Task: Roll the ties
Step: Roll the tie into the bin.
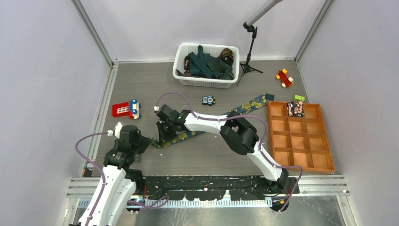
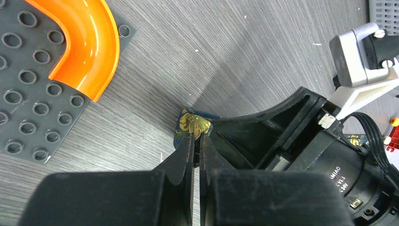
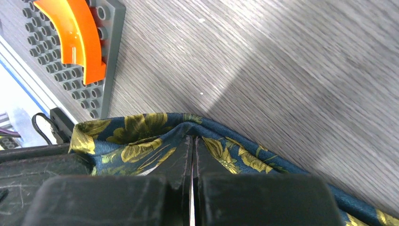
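A navy tie with yellow-gold flowers (image 1: 244, 107) lies diagonally across the table, from the wooden tray down to the left. My left gripper (image 1: 145, 141) is shut on the tie's near-left end; in the left wrist view (image 2: 197, 135) the flowered tip (image 2: 192, 123) sticks out past the closed fingers. My right gripper (image 1: 164, 133) is shut on a pinched fold of the same tie (image 3: 141, 136) just right of that, seen in the right wrist view (image 3: 193, 139). Several teal and brown ties (image 1: 207, 63) fill a white basket (image 1: 181, 56). A rolled brown-patterned tie (image 1: 295, 108) sits in the tray.
An orange-brown compartment tray (image 1: 324, 157) stands at the right. A red toy house (image 1: 123, 109), a small toy car (image 1: 209, 100), a red toy (image 1: 283, 77) and a tripod stand (image 1: 249, 59) are on the table. A grey baseplate (image 2: 23, 94) with an orange curved piece (image 2: 80, 42) lies near my grippers.
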You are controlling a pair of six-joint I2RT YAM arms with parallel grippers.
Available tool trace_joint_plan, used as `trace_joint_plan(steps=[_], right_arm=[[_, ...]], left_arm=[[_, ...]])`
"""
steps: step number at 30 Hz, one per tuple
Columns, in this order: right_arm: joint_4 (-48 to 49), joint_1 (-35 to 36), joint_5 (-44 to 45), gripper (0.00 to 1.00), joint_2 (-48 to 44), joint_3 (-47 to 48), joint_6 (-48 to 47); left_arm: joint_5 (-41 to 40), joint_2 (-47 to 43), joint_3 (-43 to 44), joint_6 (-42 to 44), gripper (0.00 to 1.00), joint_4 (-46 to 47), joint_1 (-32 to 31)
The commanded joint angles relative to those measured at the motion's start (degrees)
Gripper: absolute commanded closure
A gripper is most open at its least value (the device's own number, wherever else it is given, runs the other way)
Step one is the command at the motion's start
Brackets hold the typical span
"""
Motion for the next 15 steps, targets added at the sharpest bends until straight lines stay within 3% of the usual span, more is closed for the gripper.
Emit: trace_joint_plan(steps=[1,9,15], right_arm=[[3.09,0.26,-2.59,1.00,1.02,2.56,-0.53],[5.74,0.33,-6.59,1.00,1.36,3.18,-3.27],[4.31,0.06,-2.76,1.00,-3.13,0.18,-6.67]], left_arm=[[1.41,0.99,3.26,1.02,1.00,-1.38,0.21],[3.45,2.24,4.24,1.60,1.00,-2.66,0.22],[5.50,4.27,3.82,1.91,1.00,-0.84,0.22]])
